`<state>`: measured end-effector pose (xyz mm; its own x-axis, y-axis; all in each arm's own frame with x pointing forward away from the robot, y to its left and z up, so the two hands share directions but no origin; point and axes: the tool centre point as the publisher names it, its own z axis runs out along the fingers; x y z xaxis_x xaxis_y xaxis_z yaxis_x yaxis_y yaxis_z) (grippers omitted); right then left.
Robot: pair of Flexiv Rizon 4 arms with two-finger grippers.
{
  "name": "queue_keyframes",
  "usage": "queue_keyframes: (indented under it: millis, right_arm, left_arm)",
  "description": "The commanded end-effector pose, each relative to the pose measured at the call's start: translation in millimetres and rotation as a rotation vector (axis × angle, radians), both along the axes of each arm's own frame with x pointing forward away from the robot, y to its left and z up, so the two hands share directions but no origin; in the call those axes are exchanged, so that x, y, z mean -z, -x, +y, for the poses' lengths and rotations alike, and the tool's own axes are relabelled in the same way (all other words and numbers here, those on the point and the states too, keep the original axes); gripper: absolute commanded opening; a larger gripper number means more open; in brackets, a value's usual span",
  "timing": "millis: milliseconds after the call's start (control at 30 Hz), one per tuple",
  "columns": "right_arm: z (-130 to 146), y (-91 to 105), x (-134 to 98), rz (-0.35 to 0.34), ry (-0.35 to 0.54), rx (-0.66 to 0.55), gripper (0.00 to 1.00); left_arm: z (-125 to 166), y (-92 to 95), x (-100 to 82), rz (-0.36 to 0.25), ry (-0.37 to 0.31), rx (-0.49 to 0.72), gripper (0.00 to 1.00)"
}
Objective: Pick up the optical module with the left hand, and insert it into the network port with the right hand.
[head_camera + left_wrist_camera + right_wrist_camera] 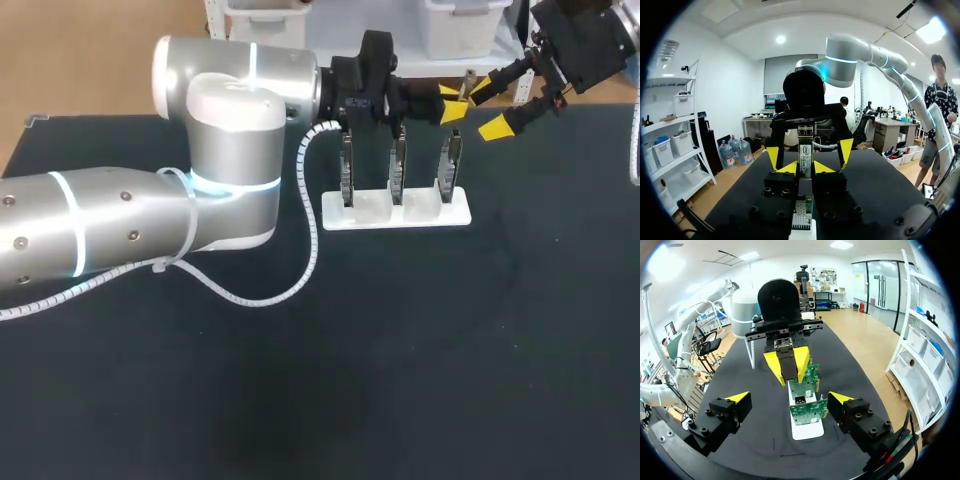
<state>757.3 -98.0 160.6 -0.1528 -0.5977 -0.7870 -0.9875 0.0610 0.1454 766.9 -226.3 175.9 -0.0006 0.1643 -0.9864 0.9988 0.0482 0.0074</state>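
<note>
**Left gripper (452, 102) clamped on the optical module (805, 152), right gripper (497, 107) open**

Head view
- A white holder (330, 215) stands on the black table (420, 350). It has three slots, and each slot carries one circuit board (399, 160) standing on edge.
- The left arm (120, 230) enters from the left, bends at the elbow and reaches to the far side of the holder. Its gripper hangs above the rightmost board.
- The right arm's gripper enters from the far right corner. Its yellow tips face the left gripper and sit just beside it.
- The module is small but visible here, a short stick between the left gripper's yellow tips.

Left wrist view
- Both yellow tips of the left gripper press on the module from two sides.
- The module's long axis runs upright, across the direction of the fingers.
- The right gripper's jaws stand spread, one tip on either side of the module. Contact cannot be confirmed.
- A board in the holder's end slot lies directly under the left gripper.

Right wrist view
- The right gripper's fingers (737, 397) are wide apart with nothing between them.
- Ahead, the left gripper holds the dark module upright, above the row of boards.
- The nearest board shows a small dark square socket, the network port (800, 400), well apart from the module
</note>
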Motion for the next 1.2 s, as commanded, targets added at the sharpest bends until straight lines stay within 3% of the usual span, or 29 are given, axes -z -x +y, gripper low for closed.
queue_keyframes:
  millis: [33,1200]
  right_arm:
    - [0.3,1.6,-0.3,-0.003,0.001,0.003,1.0]
    - [0.3,1.6,-0.3,-0.003,0.001,0.003,1.0]
  left_arm:
    - [-0.6,-3.7,1.5,0.002,0.006,0.001,0.0]
    - [-4.3,-9.0,7.7,0.028,0.011,0.01,0.0]
